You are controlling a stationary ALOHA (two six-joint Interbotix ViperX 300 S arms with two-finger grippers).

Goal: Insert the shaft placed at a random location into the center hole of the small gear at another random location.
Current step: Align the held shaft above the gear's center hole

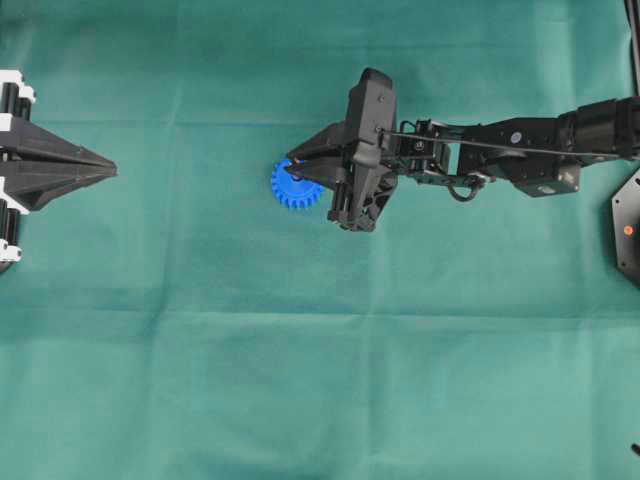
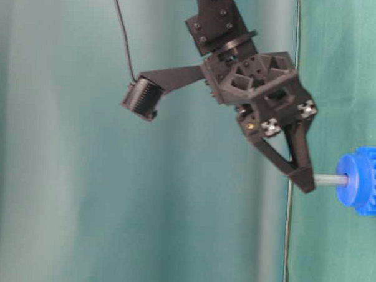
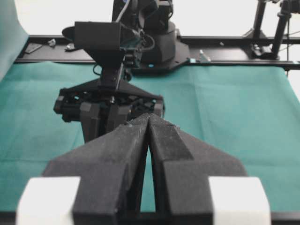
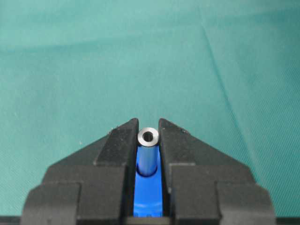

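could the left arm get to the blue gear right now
Probably not cleanly. The left gripper sits shut, well off to the side with open cloth between, but the right gripper is right over the small gear, clamping the shaft in its hub.

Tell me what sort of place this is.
Most likely a robotics lab test bench. A green cloth covers the table, two black robot arms work over it, and a black frame rail runs behind. The right gripper holds a shaft at a small blue gear; the left gripper sits shut.
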